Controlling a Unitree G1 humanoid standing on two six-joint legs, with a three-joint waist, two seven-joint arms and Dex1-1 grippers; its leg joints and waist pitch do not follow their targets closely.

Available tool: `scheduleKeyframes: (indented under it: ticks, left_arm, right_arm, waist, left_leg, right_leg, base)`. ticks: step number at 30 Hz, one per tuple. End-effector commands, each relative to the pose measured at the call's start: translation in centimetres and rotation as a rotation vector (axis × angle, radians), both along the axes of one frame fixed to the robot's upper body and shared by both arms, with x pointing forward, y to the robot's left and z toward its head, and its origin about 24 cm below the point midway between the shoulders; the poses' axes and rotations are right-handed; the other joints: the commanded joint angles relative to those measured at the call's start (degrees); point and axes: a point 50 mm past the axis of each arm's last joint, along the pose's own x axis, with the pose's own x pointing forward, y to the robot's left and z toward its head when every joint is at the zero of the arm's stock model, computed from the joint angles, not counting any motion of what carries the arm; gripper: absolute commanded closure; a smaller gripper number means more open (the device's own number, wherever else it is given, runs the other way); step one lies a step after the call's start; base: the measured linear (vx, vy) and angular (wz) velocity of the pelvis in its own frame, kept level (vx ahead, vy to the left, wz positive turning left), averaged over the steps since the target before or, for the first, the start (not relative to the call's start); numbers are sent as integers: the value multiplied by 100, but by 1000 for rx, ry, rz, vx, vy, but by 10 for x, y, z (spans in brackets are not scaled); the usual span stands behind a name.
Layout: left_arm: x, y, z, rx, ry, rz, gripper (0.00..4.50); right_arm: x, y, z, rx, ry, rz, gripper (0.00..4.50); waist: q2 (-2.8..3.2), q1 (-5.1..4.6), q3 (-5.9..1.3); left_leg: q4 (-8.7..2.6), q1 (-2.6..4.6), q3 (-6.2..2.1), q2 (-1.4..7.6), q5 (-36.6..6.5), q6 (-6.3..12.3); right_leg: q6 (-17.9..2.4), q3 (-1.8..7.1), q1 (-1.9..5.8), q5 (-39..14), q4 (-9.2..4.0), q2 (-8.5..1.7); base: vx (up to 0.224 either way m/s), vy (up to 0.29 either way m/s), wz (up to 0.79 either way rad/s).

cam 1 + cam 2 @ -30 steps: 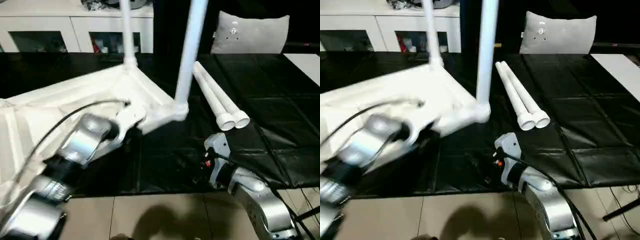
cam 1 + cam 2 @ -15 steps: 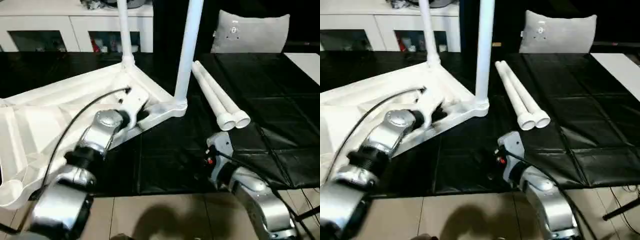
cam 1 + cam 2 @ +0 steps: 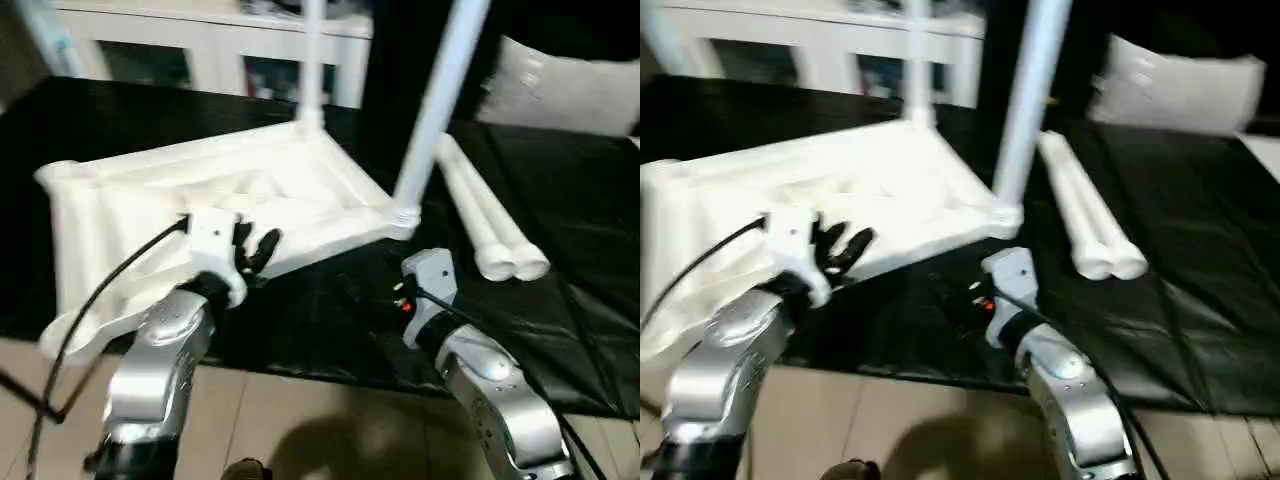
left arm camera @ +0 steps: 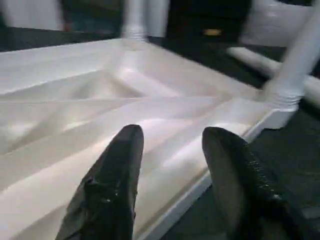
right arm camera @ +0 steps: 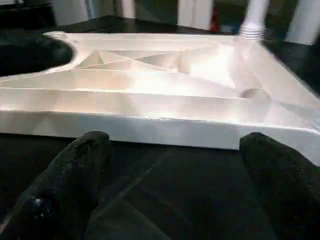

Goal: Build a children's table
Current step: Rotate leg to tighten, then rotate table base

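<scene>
Table top (image 3: 200, 195): white plastic, lying underside up on the black mat; ribs form shallow compartments, nothing seen in them; its long edge faces the robot.
Corner sockets: 2 filled, each with 1 upright leg; near-right socket holds the thick-looking leg (image 3: 440, 95); far socket holds the second leg (image 3: 311, 60); the round socket (image 3: 57, 177) at the far-left corner holds nothing.
Loose legs (image 3: 490, 215): 2 white tubes lying side by side, touching, on the mat to the right of the top; open ends toward the robot.
Left gripper (image 3: 252, 250): black fingers (image 4: 112, 185) parted about halfway; hovering at the top's near edge; gripping nothing; rim visible between the fingers in the left wrist view.
Right gripper (image 5: 175, 185): fingers spread wide; nothing between them; low over the mat, just before the top's near edge, pointed at it.
Surface: black padded mat (image 3: 600, 200) with seams; beige tiled floor (image 3: 300, 420) below its near edge.
Room: white cabinet (image 3: 210, 55) with glass doors behind; grey-white pillow (image 3: 1180, 90) at the far right.
</scene>
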Motion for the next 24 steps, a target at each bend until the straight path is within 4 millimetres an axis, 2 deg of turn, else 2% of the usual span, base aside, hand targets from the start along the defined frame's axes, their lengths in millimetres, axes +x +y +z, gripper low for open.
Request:
scheduleKeyframes:
  ticks: [1,2,3,4,5,6,7,8,9,10,11,12,13,14,15,16,17,18,19,20,21,22,23,24]
  left_arm:
    - [-4,9,1,22,15,51,236]
    - [-4,12,1,45,19,59,236]
    - [-4,14,2,58,22,64,236]
    - [-2,17,3,102,31,66,236]
    - [-2,18,4,122,33,66,236]
    - [-1,19,4,149,36,66,236]
    - [0,21,4,181,40,72,236]
    - [0,21,4,181,40,72,236]
    - [3,27,7,187,59,115,236]
    - [5,31,9,224,67,125,236]
    - [7,34,10,247,76,131,236]
    - [8,37,11,264,84,135,236]
    - [9,38,12,262,83,141,236]
    - [10,41,16,259,80,154,206]
    - [12,45,19,259,82,175,200]
    - [13,46,20,260,83,180,200]
    - [14,48,22,261,83,189,200]
    - [19,56,27,289,88,188,200]
    - [21,57,28,298,91,176,200]
    - [23,57,28,306,96,156,193]
    - [24,57,28,310,100,141,176]
    - [24,57,28,310,100,141,176]
    - [25,57,27,317,111,125,176]
    - [27,59,25,353,131,118,176]
  right_arm:
    - [1,-7,-3,9,51,-37,0]
    - [0,-7,-3,17,53,-32,0]
    - [0,-7,-2,15,40,-22,0]
    - [0,-6,-1,3,26,-12,0]
    - [0,-6,-1,0,24,-9,0]
    - [0,-6,-1,-4,23,-8,0]
    - [0,-6,-1,-1,24,-1,0]
    - [0,-6,-1,-1,24,-1,0]
    - [0,-5,-1,-4,27,6,0]
    - [1,-4,0,-1,28,5,0]
    - [2,-4,1,-3,25,-2,0]
    - [3,-4,1,-9,20,-10,0]
    - [3,-4,1,-3,25,-10,0]
    - [3,-4,1,5,29,-7,0]
    - [3,-4,1,5,29,-5,0]
    - [3,-4,1,4,29,-4,0]
    - [3,-4,1,4,31,-4,0]
    - [3,-4,1,-10,28,2,0]
    - [3,-5,0,-12,29,4,0]
    - [3,-4,0,-17,25,8,0]
    - [3,-4,0,-23,22,9,0]
    - [3,-4,0,-23,22,9,0]
    - [4,-4,0,-21,23,7,0]
    - [4,-3,1,-24,20,8,0]
  waist:
    - [2,6,-239]
    - [13,20,-235]
    - [24,31,-247]
    - [104,45,-207]
    - [177,36,-183]
    - [319,-3,-203]
    - [271,-12,-234]
    - [274,-9,-233]
    - [116,57,-215]
    - [-85,130,-197]
    - [-218,62,-188]
    - [-121,-57,-94]
    - [128,-58,-35]
    - [124,-76,-25]
    - [276,-110,-215]
    - [333,-214,-387]
    - [325,-217,-344]
    - [229,-202,-336]
    - [194,-173,-335]
    - [145,-160,-369]
    - [93,-142,-393]
    - [81,-141,-392]
    - [56,-130,-372]
    - [17,-146,-316]
  left_leg:
    - [-562,-31,-122,47,-3577,-419]
    - [-340,-35,-122,15,-3360,-394]
    - [-155,-36,-125,59,-2911,-267]
    - [-272,-59,-176,84,-2812,-244]
    - [-466,-67,-241,66,-3050,-324]
    - [-948,-90,-412,-29,-3452,-527]
    - [-1139,53,-560,-148,-3381,-675]
    - [-1126,208,-633,-147,-3261,-738]
    - [-1034,100,-537,-267,-3430,-862]
    - [-127,401,-311,-383,-3240,-810]
    - [749,550,-196,-360,-2332,-472]
    - [1173,75,-184,25,-979,-210]
    - [815,428,-284,364,-1229,-447]
    - [425,495,-332,449,-1985,-546]
    - [-138,602,-431,528,-2157,-608]
    - [-107,790,-525,496,-1051,-520]
    - [-97,735,-492,417,-539,-411]
    - [-51,681,-358,316,106,-290]
    - [-35,525,-222,201,221,-286]
    - [-25,462,-154,169,228,-290]
    - [-71,409,-70,196,-79,-292]
    - [-114,394,-40,208,-310,-295]
    - [-188,401,24,241,-822,-265]
    - [-274,374,66,262,-1347,-233]
  right_leg:
    - [-1141,252,241,-3014,-526,-403]
    - [-1052,233,259,-3697,-687,-630]
    - [-990,200,326,-3916,-813,-808]
    - [-930,107,357,-3814,-752,-675]
    - [-899,55,354,-3644,-619,-473]
    - [-904,17,447,-2777,-87,28]
    - [-1009,146,412,-1771,212,329]
    - [-1123,230,279,-1571,180,303]
    - [-1342,464,221,-1808,-57,10]
    - [-1632,682,-139,-2883,-776,-702]
    - [-1799,711,-268,-3344,-1181,-1157]
    - [-1515,620,218,-3924,-1084,-1453]
    - [-1314,542,161,-3468,-830,-1100]
    - [-1290,414,188,-3040,-596,-726]
    - [-1052,432,111,-1084,26,40]
    - [-776,541,-9,147,181,112]
    - [-709,568,-6,413,161,119]
    - [-640,621,12,670,43,74]
    - [-661,678,161,815,-70,-44]
    - [-675,694,242,923,-95,-85]
    - [-734,737,303,924,-149,-171]
    - [-798,743,324,808,-178,-193]
    - [-954,768,304,433,-242,-222]
    - [-1047,798,297,-224,-307,-237]
  base:
    - [-41,-12,48]
    - [-28,-8,43]
    - [-26,6,42]
    - [-26,6,42]
    - [-29,18,45]
    - [-38,30,52]
    - [-38,30,52]
    - [4,6,72]
    - [23,-65,102]
    - [23,-65,102]
    - [15,-46,73]
    - [54,50,22]
    - [54,50,22]
    - [59,64,19]
    - [0,0,0]
    - [0,0,0]
    - [0,0,0]
    - [0,0,0]
    - [0,0,0]
    - [0,0,0]
    - [-58,-52,-9]
    - [-58,-52,-9]
    - [-56,-59,-5]
    - [-68,-69,-5]
